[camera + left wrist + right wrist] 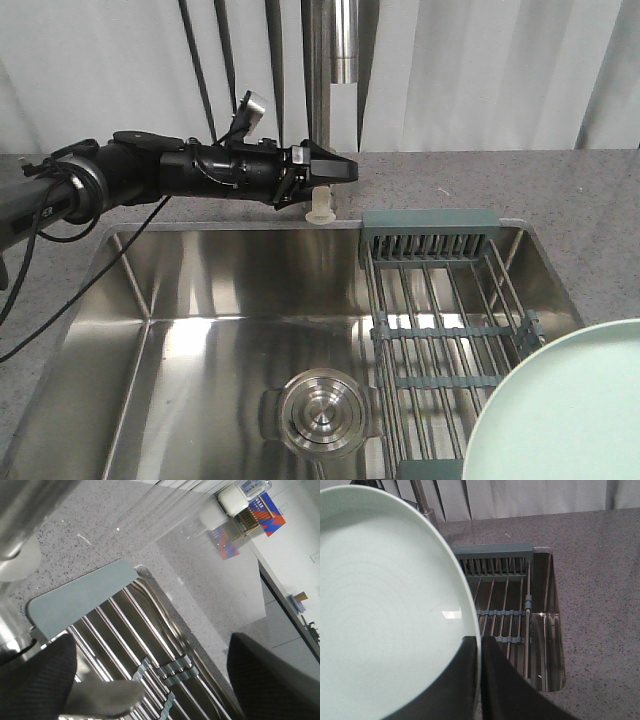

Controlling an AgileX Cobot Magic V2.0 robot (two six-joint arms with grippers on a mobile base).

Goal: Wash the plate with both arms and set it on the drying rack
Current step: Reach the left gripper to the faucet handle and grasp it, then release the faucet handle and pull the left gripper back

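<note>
right gripper (480, 647) jaws pinch one edge of the plate (385, 605) over the drying rack (440, 300)'s near end, while left gripper (338, 172) jaws gape, seemingly empty, behind the rack, so that single-edge hold could slip.

You have the pale mint-green plate (385, 610), plain and matte, tilted and pinched at its rim by the right tool (479, 647), close to the drying rack (440, 300). The rack, steel bars with grey-green crossbars, sits across the sink's (200, 300) right side. Your black left arm (200, 170) lies level over the sink's back edge.
</note>
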